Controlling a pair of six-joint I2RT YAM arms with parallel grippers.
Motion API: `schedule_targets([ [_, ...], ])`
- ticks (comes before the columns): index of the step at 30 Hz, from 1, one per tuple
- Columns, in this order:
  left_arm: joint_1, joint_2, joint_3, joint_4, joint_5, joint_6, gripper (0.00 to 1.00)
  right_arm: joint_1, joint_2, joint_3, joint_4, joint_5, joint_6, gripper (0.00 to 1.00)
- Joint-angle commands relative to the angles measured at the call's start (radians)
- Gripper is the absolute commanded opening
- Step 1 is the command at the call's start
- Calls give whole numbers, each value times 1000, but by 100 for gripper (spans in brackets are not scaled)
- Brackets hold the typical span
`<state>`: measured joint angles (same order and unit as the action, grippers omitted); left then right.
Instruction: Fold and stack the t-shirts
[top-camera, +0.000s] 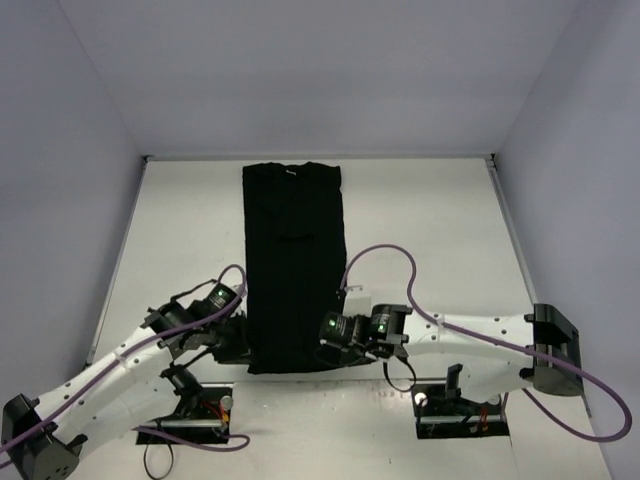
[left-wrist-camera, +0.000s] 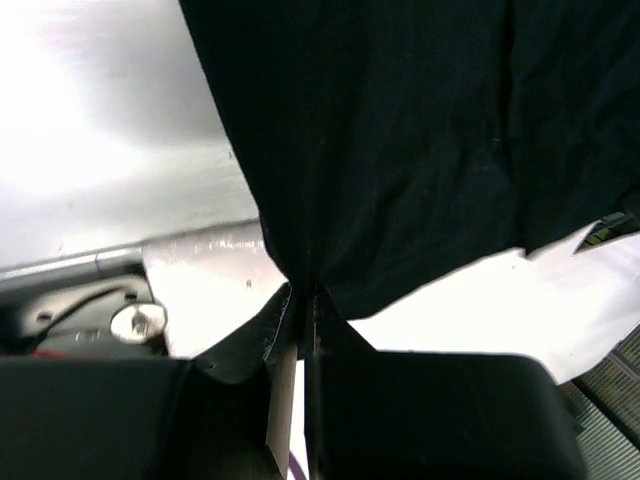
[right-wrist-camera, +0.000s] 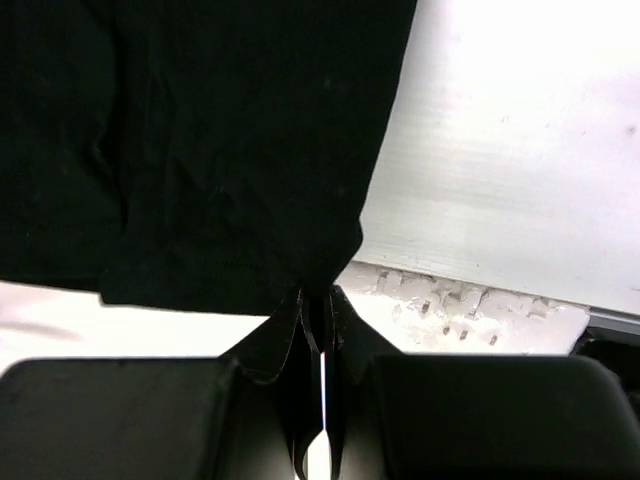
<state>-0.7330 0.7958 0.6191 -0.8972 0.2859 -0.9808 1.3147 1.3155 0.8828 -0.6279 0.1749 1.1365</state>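
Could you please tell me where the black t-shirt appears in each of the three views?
Top external: the t-shirt is a long strip down the centre of the picture.
Left wrist: it fills the upper right, corner pinched by the left gripper.
Right wrist: it fills the upper left, corner pinched by the right gripper.
Shared landmark: its near hem.

We see our right gripper (right-wrist-camera: 318, 303) with its jaws pinched together on the corner of the black t-shirt (right-wrist-camera: 200, 150), which spreads away across the white table (right-wrist-camera: 520, 140).
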Motion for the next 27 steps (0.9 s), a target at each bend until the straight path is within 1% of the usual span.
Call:
schedule_targets([
  [1,16,49,213,-105,-105,7,0,-98,-3,187,-149,46,-103,0],
  [3,48,118,316,-103,-157,52,0,-178,23,237,-157,40,-199,0],
  [5,109,191,396,-99,-182,128,0,-282,62,332,-159,45,-284,0],
  [7,203,283,465,-90,-200,234,0,-346,126,395,-159,41,-366,0],
  [9,315,351,528,-61,-222,305,0,-404,181,459,-157,55,-441,0],
  [11,387,447,604,-4,-225,371,0,-474,259,544,-155,83,-522,0],
  [13,405,549,684,28,-227,411,0,-520,335,624,-145,126,-578,0],
  [15,419,654,760,60,-233,448,0,-559,408,701,-132,132,-635,0],
  [17,430,737,810,86,-224,468,0,-594,505,800,-119,143,-671,0],
  [21,448,887,893,118,-205,500,0,-635,625,903,-103,144,-712,0],
  [23,461,936,924,127,-209,507,0,-649,692,941,-89,140,-727,0],
  [27,488,997,971,138,-203,508,0,-671,772,1010,-76,129,-752,0],
])
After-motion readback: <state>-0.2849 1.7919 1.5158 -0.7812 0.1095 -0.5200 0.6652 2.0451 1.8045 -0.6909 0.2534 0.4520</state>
